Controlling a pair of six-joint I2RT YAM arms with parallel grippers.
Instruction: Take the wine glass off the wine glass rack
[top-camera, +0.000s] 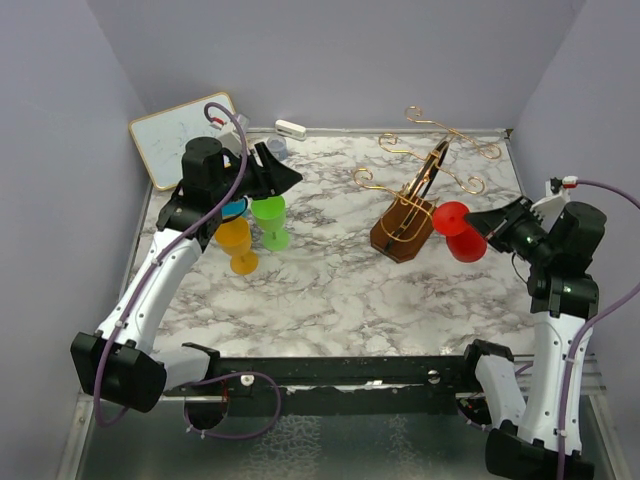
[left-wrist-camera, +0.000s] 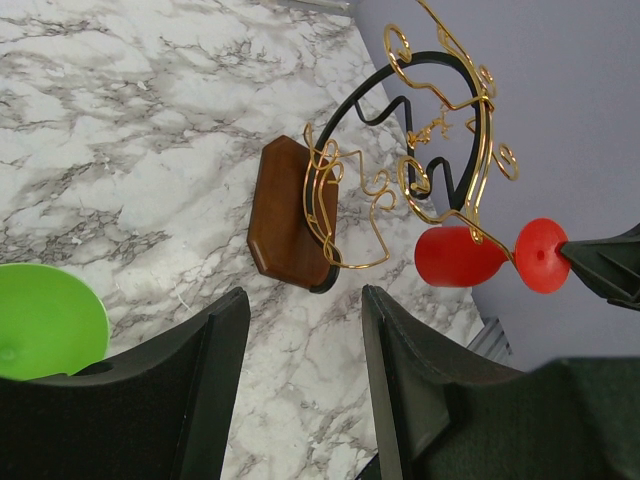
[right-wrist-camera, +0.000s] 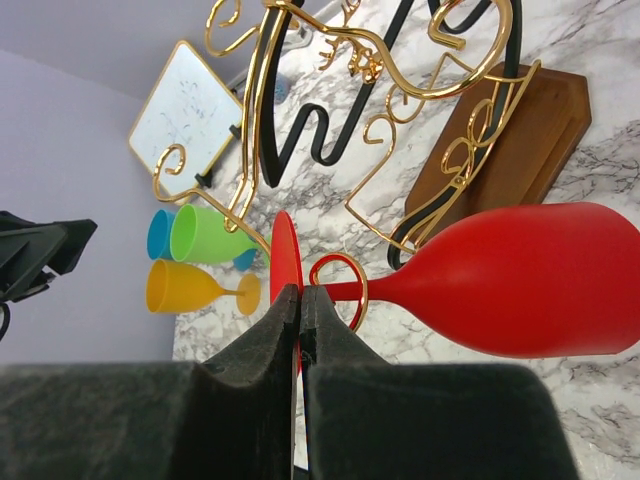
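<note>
Right claw (right-wrist-camera: 300, 292) clamped shut on red glass (right-wrist-camera: 530, 280) foot; a gold loop of the rack (right-wrist-camera: 530, 130) rings the stem just ahead. Left claw (left-wrist-camera: 305, 300) half-open, empty.

You have 1 red plastic wine glass (right-wrist-camera: 520, 280). The curled wire wine glass rack (left-wrist-camera: 322, 205) is gold with a black centre bar, and its hexagonal wooden base (left-wrist-camera: 285, 215) is dark brown. Your marble-pattern tabletop (top-camera: 330, 290) is white, veined grey. There are 3 other colours (1 each): green plastic glass (right-wrist-camera: 205, 235), orange plastic glass (right-wrist-camera: 185, 287), blue plastic glass (right-wrist-camera: 158, 235). The plain walls (top-camera: 350, 60) are lavender.
</note>
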